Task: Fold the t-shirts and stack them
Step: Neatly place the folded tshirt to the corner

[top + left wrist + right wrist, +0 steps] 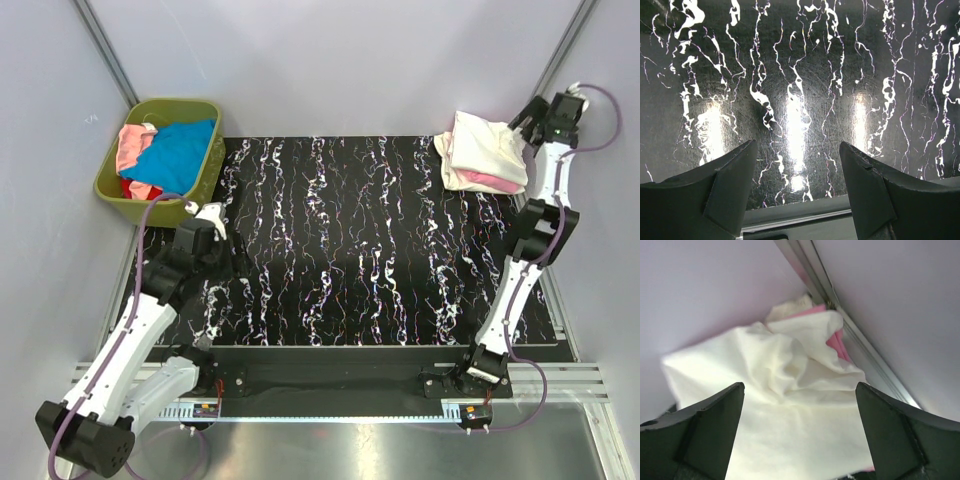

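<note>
A cream t-shirt [483,148] lies folded on top of a pink one [500,182] at the mat's far right corner. My right gripper [524,118] hangs just beyond that pile, open wide, nothing between its fingers; the wrist view shows the cream t-shirt [790,410] below the jaws and a pink edge [836,342] by the wall rail. Blue [180,150], pink [132,145] and red [135,188] t-shirts fill the olive-green basket [205,172] at far left. My left gripper [210,213] is open and empty beside the basket, above bare mat [800,100].
The black marbled mat [350,240] covers the table between the arms. Grey walls and metal frame rails [560,50] close in the far corners. The mat's near edge and a rail [800,215] lie under the left gripper.
</note>
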Controlling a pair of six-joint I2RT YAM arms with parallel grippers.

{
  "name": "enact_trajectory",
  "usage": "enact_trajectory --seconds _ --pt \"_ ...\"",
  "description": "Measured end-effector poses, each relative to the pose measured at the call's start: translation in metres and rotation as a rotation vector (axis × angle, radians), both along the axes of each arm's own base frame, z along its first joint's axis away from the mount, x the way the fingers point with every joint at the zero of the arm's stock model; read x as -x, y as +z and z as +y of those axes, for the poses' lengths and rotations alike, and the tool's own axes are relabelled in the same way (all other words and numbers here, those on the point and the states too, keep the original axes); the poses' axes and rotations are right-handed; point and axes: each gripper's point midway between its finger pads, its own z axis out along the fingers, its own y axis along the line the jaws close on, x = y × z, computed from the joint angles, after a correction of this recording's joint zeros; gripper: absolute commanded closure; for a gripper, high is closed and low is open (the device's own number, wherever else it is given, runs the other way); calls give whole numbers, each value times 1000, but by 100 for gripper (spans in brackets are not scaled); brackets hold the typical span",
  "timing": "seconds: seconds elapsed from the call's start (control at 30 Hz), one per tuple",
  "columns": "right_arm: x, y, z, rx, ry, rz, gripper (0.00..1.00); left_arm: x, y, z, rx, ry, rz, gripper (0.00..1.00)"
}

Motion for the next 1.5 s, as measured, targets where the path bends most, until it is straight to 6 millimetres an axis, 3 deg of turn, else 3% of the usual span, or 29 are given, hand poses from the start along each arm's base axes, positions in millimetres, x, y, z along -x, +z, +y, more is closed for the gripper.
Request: enact_trajectory --seconds 0.17,0.2,0.27,0.3,0.4,0.43,0.5,0.6,0.73,0.87,0.93,1.03,1.37,1.5 --pt "25 105 -1 43 -42 -143 4 2 8 1 10 2 -33 28" --pt "35 129 2 42 -40 -186 13 2 8 1 11 2 -37 28" --pt "46 159 10 34 -18 -258 28 2 9 2 12 3 -43 28" --pt "51 170 14 21 -3 -286 46 3 9 2 12 3 -43 27" --pt "45 187 29 -38 74 -355 66 3 10 2 13 3 -46 27" --pt "37 186 34 -66 108 -365 75 3 10 2 13 3 -48 27" --pt "16 169 43 -129 175 -368 81 3 11 2 14 4 -52 27" --pt "-7 106 54 -235 228 -289 84 3 11 2 15 4 -53 27" --pt "-16 11 72 -360 239 -123 85 3 11 3 14 5 -54 27" --pt "-15 -42 82 -421 236 -28 85 3 11 4 13 12 -53 27" --pt "-18 -49 80 -417 231 -23 82 2 10 4 10 13 -49 27" --pt "-24 -44 70 -359 217 -41 77 1 7 5 4 16 -37 27" --pt "-40 -27 21 -108 108 -115 68 -1 0 6 -14 31 -7 27" --pt "-47 -29 2 -17 61 -142 66 -2 -2 7 -18 34 -2 27"
